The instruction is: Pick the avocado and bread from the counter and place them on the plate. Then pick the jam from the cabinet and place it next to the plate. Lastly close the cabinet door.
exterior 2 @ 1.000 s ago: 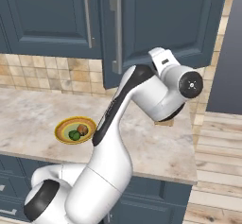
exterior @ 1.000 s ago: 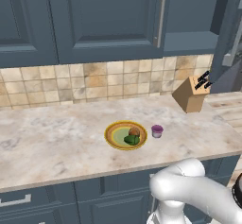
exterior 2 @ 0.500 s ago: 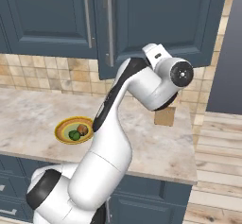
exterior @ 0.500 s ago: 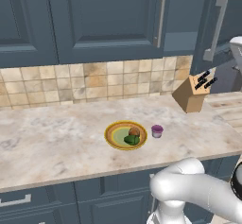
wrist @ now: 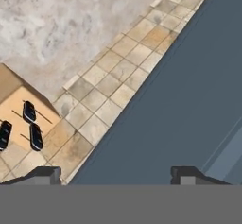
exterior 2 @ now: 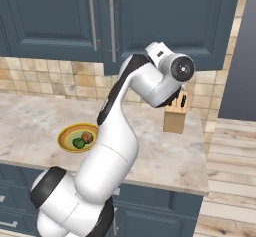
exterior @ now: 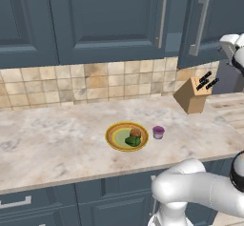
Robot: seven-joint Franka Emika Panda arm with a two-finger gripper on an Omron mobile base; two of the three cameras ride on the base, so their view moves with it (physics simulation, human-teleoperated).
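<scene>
Since before, cabinet door (exterior: 209, 22) swung partway shut; hand view shows open, empty claw (wrist: 116, 173), left base view jam (exterior: 158, 132) beside plate (exterior: 113, 135).

yellow-rimmed plate (exterior: 113, 138), purple jam (exterior: 158, 132), beige marbled counter (exterior: 57, 144)

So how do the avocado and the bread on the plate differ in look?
The avocado is dark green; the bread is brown with a lighter tan top. In the left base view the avocado lies nearer the plate's front rim, the bread behind it, toward the wall. Both are small, roundish, similar in size, and lie close together on the plate.
</scene>
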